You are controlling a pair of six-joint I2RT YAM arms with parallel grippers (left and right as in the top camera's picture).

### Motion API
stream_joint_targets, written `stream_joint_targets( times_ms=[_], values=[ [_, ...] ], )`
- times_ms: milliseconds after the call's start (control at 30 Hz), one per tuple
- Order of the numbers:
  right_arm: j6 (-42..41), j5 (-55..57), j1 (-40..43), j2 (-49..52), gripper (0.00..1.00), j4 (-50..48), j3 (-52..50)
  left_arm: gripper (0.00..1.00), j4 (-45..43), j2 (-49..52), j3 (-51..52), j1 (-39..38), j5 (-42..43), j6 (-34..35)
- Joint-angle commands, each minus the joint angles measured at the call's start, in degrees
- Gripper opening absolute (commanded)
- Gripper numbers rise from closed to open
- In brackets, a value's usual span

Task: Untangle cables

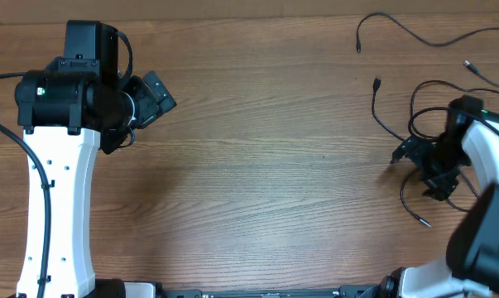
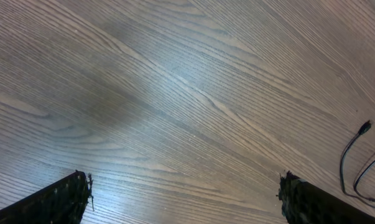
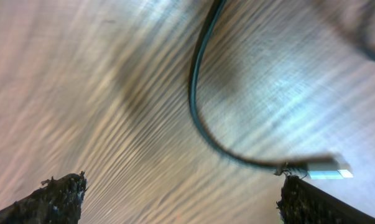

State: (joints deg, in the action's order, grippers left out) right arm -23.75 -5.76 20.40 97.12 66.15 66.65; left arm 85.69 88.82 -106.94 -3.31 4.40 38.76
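My right pincer (image 3: pixel 181 185) hangs apart above a black cable (image 3: pixel 192 93) on the bench (image 3: pixel 75 87), its silver plug (image 3: pixel 327 171) seemingly beside one finger. My left pincer (image 2: pixel 184 186) gapes, empty.

The left arm (image 1: pixel 59 199) runs from the near edge toward the far side along the left of the scene. Its white link ends in a black wrist, from which the left gripper (image 1: pixel 156 98) points mostly down with its fingers (image 2: pixel 56 202) spread fully apart and nothing between them. The right arm (image 1: pixel 489 165) enters from the near right corner and bends left, carrying the right gripper (image 1: pixel 423 171) angled downward, its fingers (image 3: pixel 56 196) likewise set wide apart and gripping nothing.
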Motion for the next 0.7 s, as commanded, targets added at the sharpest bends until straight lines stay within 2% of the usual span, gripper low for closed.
stream_joint_targets(
  times_ms=[0, 233, 333, 400, 667],
  values=[
    [0.11, -0.31, -0.22, -10.01, 1.00, 1.57, 1.38, 1.00, -0.20, -1.16, -0.90, -0.09, -0.55, -1.09],
    [0.13, -2.29, -0.22, -25.33, 1.00, 5.46, 1.33, 1.00, -0.22, -1.16, -0.92, -0.09, -0.55, -1.09],
    [3.58, -8.20, -0.22, -30.69, 1.00, 7.37, 1.18, 1.00, -0.22, -1.16, -0.92, -0.09, -0.55, -1.09],
    [6.29, -11.91, -0.22, -33.18, 1.00, 8.94, 1.18, 1.00, -0.20, -1.16, -0.90, -0.09, -0.55, -1.09],
    [6.19, -12.37, -0.20, -38.95, 1.00, 18.05, 1.18, 0.99, -0.22, -1.16, -0.90, -0.09, -0.55, -1.09]
  ],
)
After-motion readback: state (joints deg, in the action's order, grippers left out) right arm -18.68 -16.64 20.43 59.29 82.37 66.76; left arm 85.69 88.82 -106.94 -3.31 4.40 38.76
